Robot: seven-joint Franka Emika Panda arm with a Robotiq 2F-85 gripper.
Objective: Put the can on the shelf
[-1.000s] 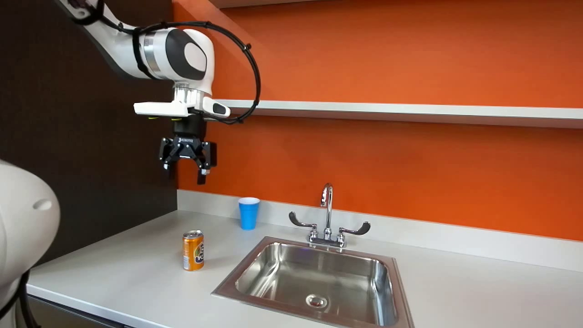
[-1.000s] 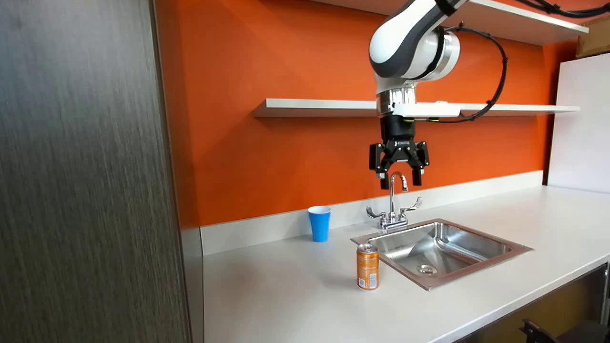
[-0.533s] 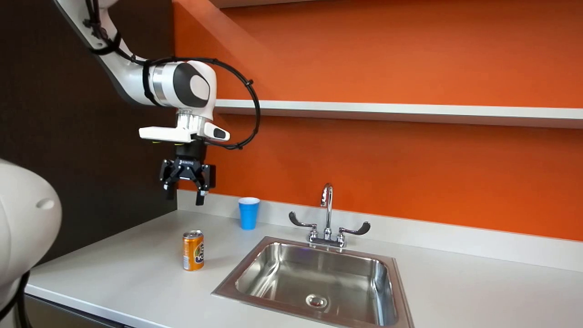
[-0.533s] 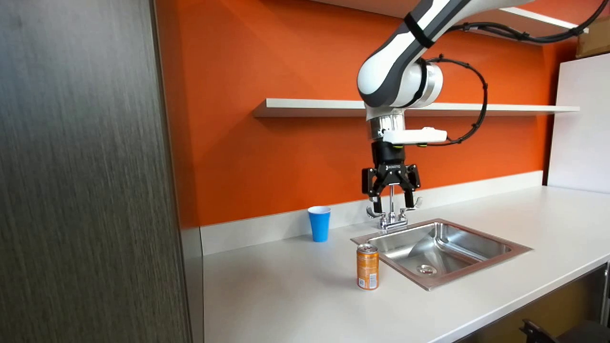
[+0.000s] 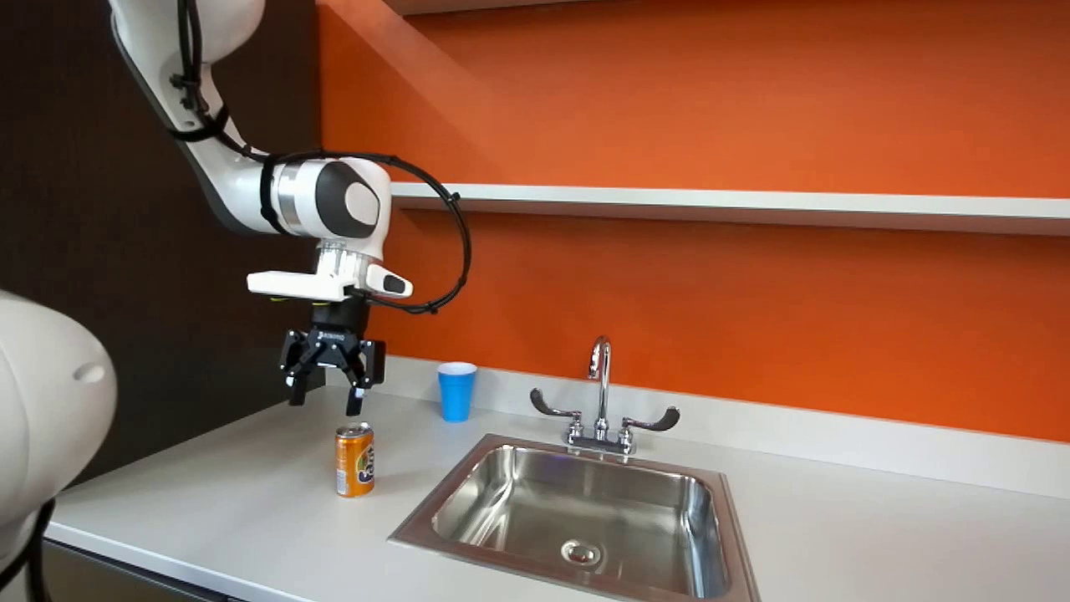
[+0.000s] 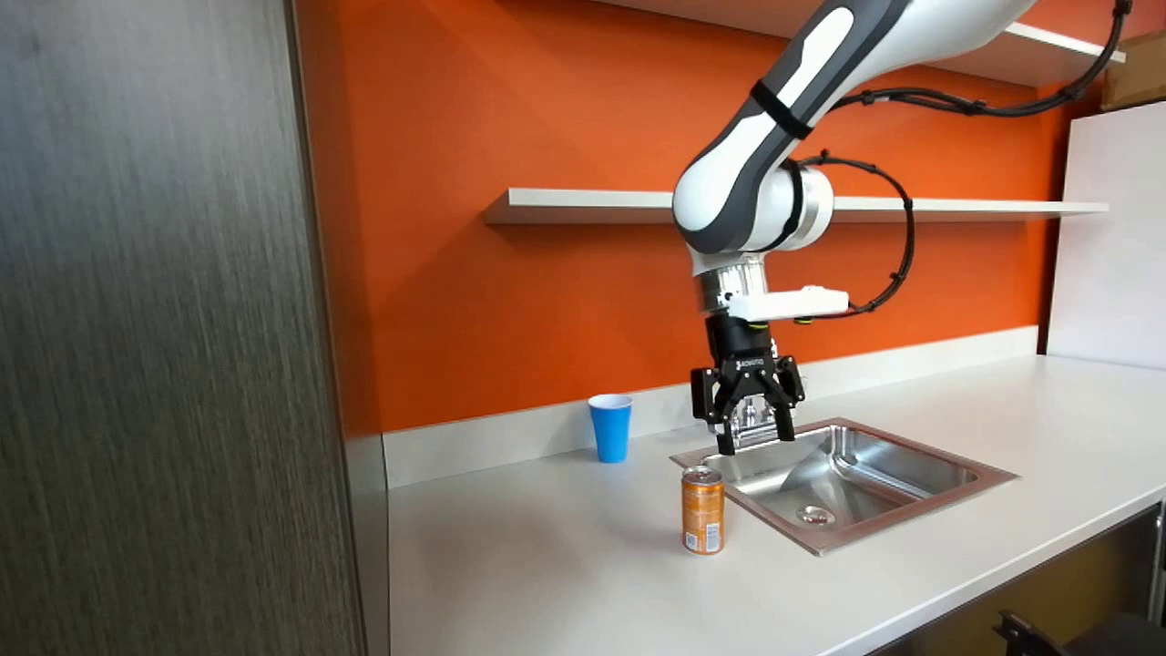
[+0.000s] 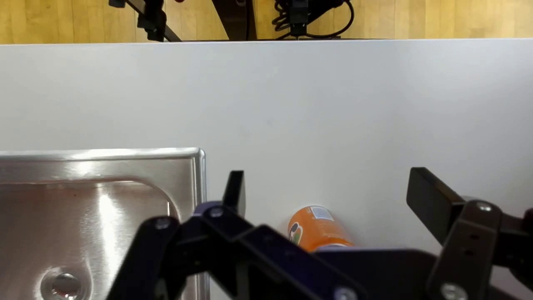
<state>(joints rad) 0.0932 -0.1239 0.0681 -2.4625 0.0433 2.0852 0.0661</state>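
Gaping wide and empty, the pincer (image 5: 326, 405) had the upright can (image 5: 354, 461) below it, toward five o'clock in an exterior view.

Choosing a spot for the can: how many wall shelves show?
2: the long white shelf and, above it, an upper shelf partly cut off in both exterior views. More may be out of frame.

1 can (image 5: 354, 461) and 1 blue cup (image 5: 456, 393) stand beside 1 sink (image 5: 450, 491), with 1 faucet (image 5: 603, 401) and 2 handles (image 5: 665, 420) at its edge, and 1 tool (image 5: 326, 403) and 2 white shelves (image 5: 736, 200) above its level.
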